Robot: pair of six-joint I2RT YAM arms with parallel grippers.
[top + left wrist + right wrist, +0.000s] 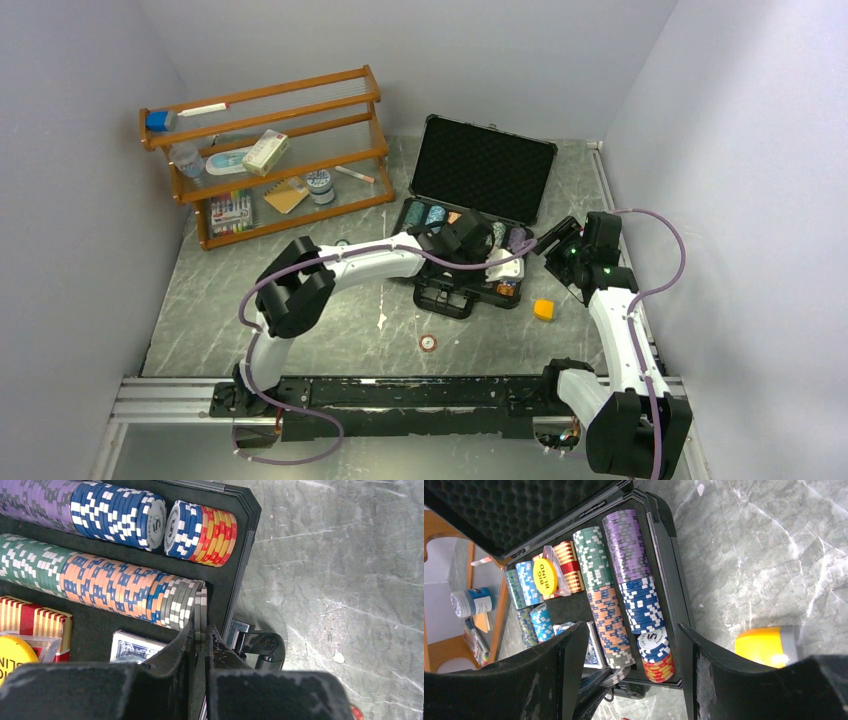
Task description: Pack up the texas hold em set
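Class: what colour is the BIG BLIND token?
The token is yellow, clearest in the right wrist view.

Left tool [201,632] seemingly pinched tight; right tool [631,635] partly open.

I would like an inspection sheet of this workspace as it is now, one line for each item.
Surface: grey marbled table, one round token loose on it.
Job's things: black case open, lid upright; chip rows, card deck and yellow button inside.
Clutter: orange cube beside the case; wooden rack at back left.
Claws: left claw shut on grey chip at a row's end; right claw open, holding nothing.
Cables: purple cables along both arms.
Surroundings: pale walls on three sides.
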